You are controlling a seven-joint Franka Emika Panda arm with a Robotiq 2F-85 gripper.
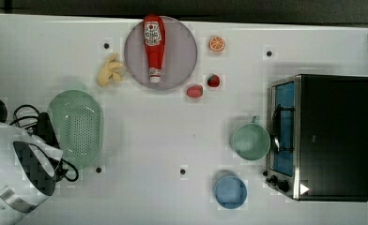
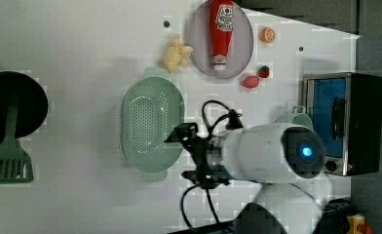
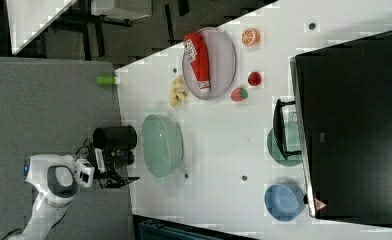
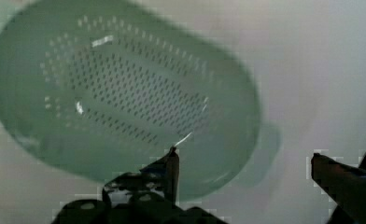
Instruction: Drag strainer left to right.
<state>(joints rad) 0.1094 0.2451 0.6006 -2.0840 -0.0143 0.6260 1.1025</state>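
The pale mint-green oval strainer [image 1: 77,127] lies on the white table at the top view's left, its dotted bottom facing up. It also shows in the left view as the strainer [image 2: 151,124] and in the right view as the strainer [image 3: 162,145]. My gripper [image 4: 244,156] hovers open over one end of the strainer [image 4: 125,93]. One fingertip is above the inner wall, and the other is outside, past the small end handle. The gripper [image 2: 180,156] sits at the strainer's right edge in the left view. Nothing is held.
A ketchup bottle [image 1: 154,47] lies on a purple plate [image 1: 182,56], beside a banana [image 1: 110,70], an orange slice [image 1: 217,43] and two strawberries [image 1: 195,91]. A green mug [image 1: 251,140], a blue cup [image 1: 230,191] and a toaster oven [image 1: 327,136] stand at the top view's right.
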